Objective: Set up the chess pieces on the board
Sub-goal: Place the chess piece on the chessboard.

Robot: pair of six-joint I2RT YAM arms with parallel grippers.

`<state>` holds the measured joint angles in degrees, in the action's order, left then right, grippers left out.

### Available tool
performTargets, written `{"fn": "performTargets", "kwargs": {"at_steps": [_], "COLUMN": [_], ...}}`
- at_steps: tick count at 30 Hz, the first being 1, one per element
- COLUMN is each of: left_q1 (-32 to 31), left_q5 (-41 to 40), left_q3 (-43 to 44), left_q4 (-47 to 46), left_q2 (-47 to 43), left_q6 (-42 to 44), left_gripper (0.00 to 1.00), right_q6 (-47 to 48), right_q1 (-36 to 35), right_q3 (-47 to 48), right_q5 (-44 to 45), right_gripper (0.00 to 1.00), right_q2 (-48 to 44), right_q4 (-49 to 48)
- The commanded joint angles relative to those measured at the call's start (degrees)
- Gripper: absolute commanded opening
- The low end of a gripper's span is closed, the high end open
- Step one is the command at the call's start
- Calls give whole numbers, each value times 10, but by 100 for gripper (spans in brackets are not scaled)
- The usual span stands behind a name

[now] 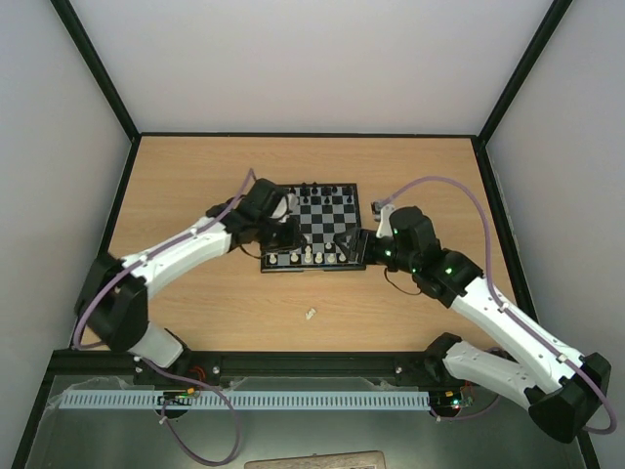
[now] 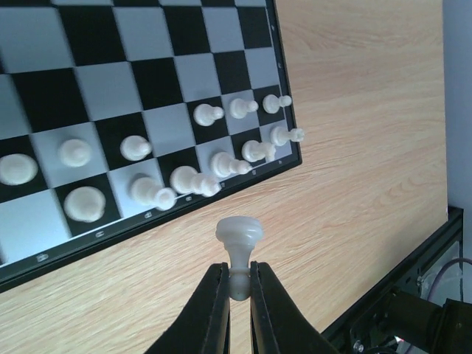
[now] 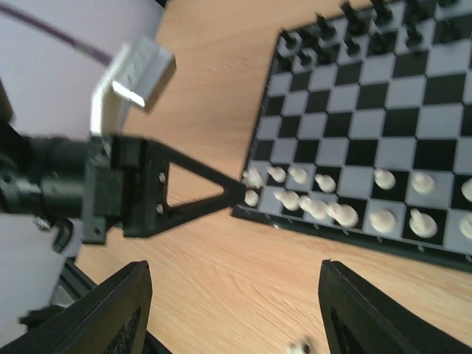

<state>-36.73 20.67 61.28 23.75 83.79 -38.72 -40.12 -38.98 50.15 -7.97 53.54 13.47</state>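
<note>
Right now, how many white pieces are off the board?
2: held piece in the left end effector, loose piece on the table before the board. Arms may hide others.

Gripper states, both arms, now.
Left gripper: closed on a white chess piece.
Right gripper: open, holding nothing.

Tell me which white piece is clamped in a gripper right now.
The held piece, pinched by its stem in the left gripper beside the board; the other white pieces stand on squares, and one stray piece lies loose on the table.
</note>
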Motion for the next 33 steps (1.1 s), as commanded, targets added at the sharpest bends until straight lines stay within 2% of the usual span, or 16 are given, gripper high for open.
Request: {"fn": "performTargets", "kwargs": {"at_steps": [1,8,12,22,29,33], "left_q1": [-27,-44,-44,-31,-22,-13], "left_q5": [41,32,2,-35,-44,-31], "left_q3": [75,203,271,442,549,576], "left_q4": [45,131,203,395,491,506], "left_q2": [74,195,245,367,442,465], "left_q6": [-22,-48,-46,-28,-13,-8], "left_gripper": [3,2,2,2,2,2], "right_q6": [35,71,83,85,90,90], "right_q1": [1,1,1,2,2,2], "right_q3": [-60,-114,-132,-155,-157,-157], "right_q5": [7,-7,2,-53,-75,-82], "right_gripper": [63,67,71,72,72,72], "right_q2": [-22,-76,-108,-136,-144,-149], "right_q4": [34,33,40,13,7,7]}}
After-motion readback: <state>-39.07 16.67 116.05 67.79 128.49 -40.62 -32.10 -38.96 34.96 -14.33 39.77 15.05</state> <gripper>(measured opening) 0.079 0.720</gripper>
